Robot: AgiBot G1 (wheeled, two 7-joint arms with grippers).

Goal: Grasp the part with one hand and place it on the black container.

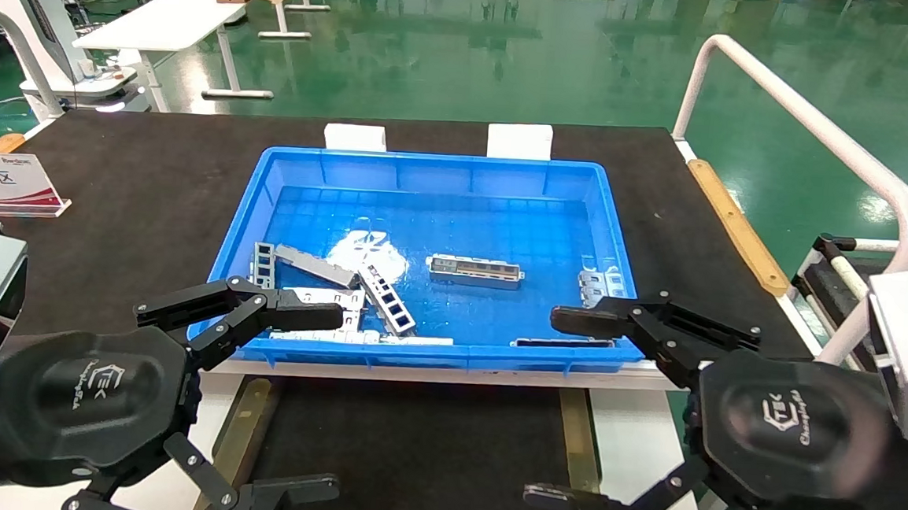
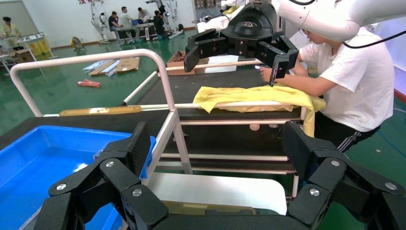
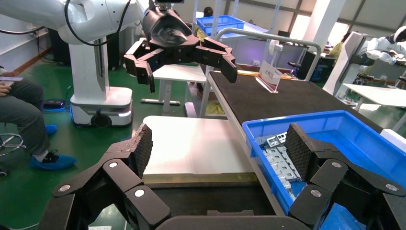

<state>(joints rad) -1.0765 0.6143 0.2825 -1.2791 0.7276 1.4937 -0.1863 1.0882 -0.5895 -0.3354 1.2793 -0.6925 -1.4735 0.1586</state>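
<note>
While both grippers hover at the near edge of the bin (image 1: pixel 620 241), the part (image 1: pixel 475 271) lies flat mid-bin, untouched, w/ other metal pieces to its left & right. Left gripper (image 1: pixel 299 403) & right gripper (image 1: pixel 571 408) both have fingers spread wide, empty. Container (image 1: pixel 410 449) sits nearest, between them, brass strips either side.

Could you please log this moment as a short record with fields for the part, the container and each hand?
part: silver channel bar lying flat mid-floor in the blue bin, untouched
black container: tray with brass strips, below the bin's near edge, nothing on it
left hand: open, at the bin's near-left corner, holding nothing
right hand: open, at the bin's near-right corner, holding nothing
other parts: ladder strip and plates near the left wall
</note>
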